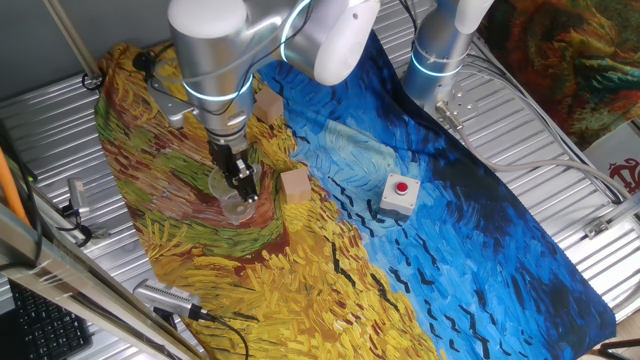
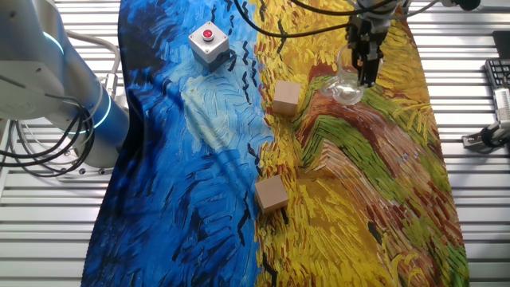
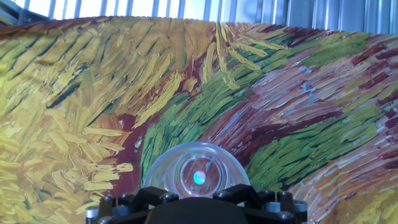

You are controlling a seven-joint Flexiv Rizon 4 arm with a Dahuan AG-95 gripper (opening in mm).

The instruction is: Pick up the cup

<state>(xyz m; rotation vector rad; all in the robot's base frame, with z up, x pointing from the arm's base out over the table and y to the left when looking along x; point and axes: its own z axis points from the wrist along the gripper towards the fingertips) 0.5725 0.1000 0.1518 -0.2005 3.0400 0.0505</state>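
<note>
The clear cup point(image 1: 231, 197) stands on the yellow-green part of the painted cloth, left of centre. My gripper point(image 1: 240, 184) comes straight down on it, with its dark fingers close together on the cup's wall at the rim. In the other fixed view, the gripper point(image 2: 367, 70) pinches the right side of the cup point(image 2: 344, 86), which looks slightly tilted. In the hand view, the cup point(image 3: 198, 172) fills the bottom centre, seen from above just under the black hand body. The fingertips do not show there.
A tan wooden cube point(image 1: 295, 185) sits just right of the cup, and another point(image 1: 268, 105) lies behind it. A grey box with a red button point(image 1: 400, 193) sits on the blue part of the cloth. The robot's base point(image 1: 440, 50) stands at the back.
</note>
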